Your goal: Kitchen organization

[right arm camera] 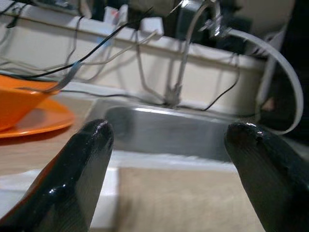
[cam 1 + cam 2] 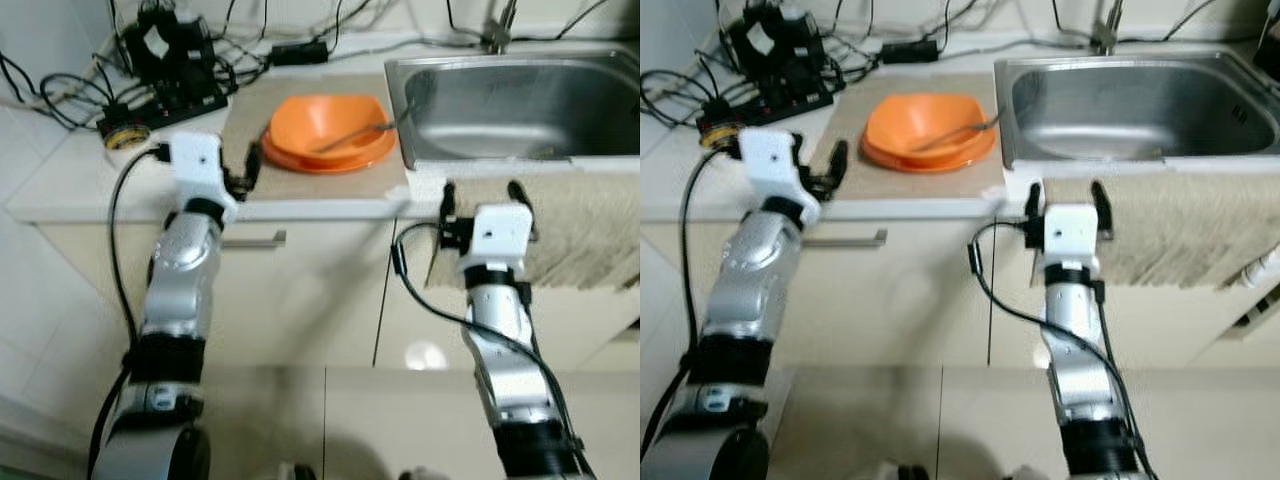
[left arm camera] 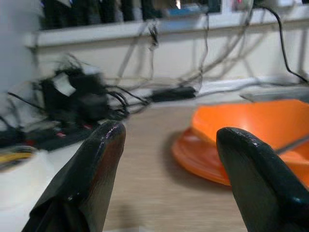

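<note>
- Fingers first, head views: your left gripper (image 2: pixel 247 168) stands spread and empty at the front edge of the counter (image 2: pixel 70 185), fingertips just over the tan mat (image 2: pixel 330 180). Your right gripper (image 2: pixel 484 192) is also spread and empty, raised in front of the towel (image 2: pixel 585 230) hung below the sink (image 2: pixel 520 100).
- Head views, target: the orange bowl (image 2: pixel 325 122) sits on an orange plate (image 2: pixel 330 155) on the mat, touching nothing else but the spoon (image 2: pixel 355 135) lying in it. The spoon's head points toward the sink side. A tangle of cables and a power strip (image 2: pixel 165 95) lies at the back left.
- Left wrist view: between the two black fingers (image 3: pixel 91 169) you see the plate (image 3: pixel 203 159) and bowl ahead and off toward the sink side, near but not touching.
- Right wrist view: the sink and tap (image 1: pixel 186 53) lie straight ahead; the bowl (image 1: pixel 24 99) is off to the side, well apart.
- Judgement: left arm is nearer the bowl; the reach goes forward and toward the sink.
</note>
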